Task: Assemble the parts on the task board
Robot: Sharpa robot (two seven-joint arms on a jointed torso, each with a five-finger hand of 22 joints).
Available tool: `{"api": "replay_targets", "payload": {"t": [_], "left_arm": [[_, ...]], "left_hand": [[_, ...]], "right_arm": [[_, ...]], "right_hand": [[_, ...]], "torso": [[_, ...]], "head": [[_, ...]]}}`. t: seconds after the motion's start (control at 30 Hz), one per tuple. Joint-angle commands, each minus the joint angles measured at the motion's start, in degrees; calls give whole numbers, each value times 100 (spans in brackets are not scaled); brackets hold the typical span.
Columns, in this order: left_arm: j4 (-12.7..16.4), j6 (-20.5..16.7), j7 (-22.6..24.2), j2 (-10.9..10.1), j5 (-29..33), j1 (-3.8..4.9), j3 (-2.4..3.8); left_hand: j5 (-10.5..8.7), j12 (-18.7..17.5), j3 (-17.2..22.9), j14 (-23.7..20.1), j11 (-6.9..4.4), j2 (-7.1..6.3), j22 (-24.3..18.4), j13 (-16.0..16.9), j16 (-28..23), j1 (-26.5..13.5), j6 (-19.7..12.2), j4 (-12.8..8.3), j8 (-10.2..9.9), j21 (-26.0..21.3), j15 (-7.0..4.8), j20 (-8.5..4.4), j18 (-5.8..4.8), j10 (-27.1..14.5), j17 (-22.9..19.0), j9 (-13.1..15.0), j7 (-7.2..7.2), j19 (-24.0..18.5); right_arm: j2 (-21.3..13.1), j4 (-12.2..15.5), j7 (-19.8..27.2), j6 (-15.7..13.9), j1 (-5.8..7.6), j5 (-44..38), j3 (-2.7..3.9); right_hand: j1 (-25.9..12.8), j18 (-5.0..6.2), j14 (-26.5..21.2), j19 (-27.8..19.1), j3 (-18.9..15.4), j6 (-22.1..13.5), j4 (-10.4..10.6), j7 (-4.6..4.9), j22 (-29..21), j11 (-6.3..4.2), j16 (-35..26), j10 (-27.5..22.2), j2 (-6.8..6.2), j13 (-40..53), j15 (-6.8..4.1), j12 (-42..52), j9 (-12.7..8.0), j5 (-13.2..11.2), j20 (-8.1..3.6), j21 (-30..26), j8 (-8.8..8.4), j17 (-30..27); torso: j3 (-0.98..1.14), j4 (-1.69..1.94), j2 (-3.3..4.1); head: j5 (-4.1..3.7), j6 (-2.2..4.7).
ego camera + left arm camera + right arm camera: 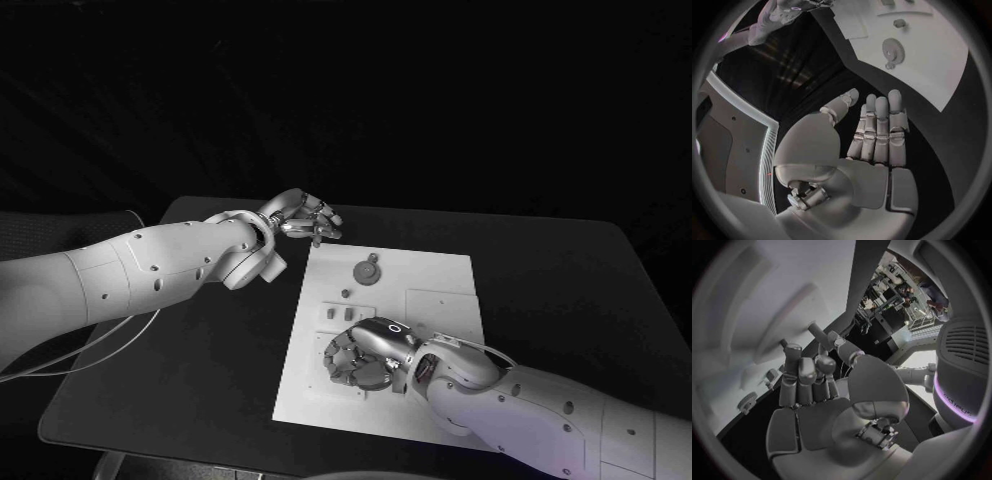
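Black table [188, 380] | left hand [303, 217] hovering, empty | right hand [368, 357] over task board [433, 290]

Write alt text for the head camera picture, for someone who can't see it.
The robot's right hand hovers, fingers curled, over the near part of the white task board on a black table. Its left hand hovers, holding nothing, off the board's far left corner, near a round grey part.
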Motion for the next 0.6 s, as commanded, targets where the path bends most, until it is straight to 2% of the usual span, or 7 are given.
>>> {"api": "replay_targets", "payload": {"t": [0.03, 0.6], "left_arm": [[13, 33, 42, 0, 11, 5, 3], [11, 35, 39, -11, 11, 5, 3]], "left_hand": [[-18, -19, -15, 35, -23, -2, 9, 5, -38, 54, 0, 10, 27, -40, 3, -17, 118, 32, 8, -8, 33, 22], [-18, -21, -15, 35, -23, -2, 12, 7, -40, 56, 1, 9, 30, -42, 3, -17, 118, 33, 13, -10, 33, 22]], "right_arm": [[-23, -44, -190, 318, -29, -192, -27], [-77, -40, -237, 369, -28, -253, -30]], "right_hand": [[20, 76, 2, -5, 25, 185, -6, 101, 113, -19, 25, -13, 61, 6, -27, -20, 135, 24, -18, 2, 76, 9], [26, 76, 0, -5, 24, 189, -7, 100, 112, -21, 27, -15, 56, 10, -29, -20, 136, 22, -20, 5, 77, 10]], "torso": [[-2, 1, 1], [-1, 2, 0]], "head": [[-1, -17], [-13, -31]]}}
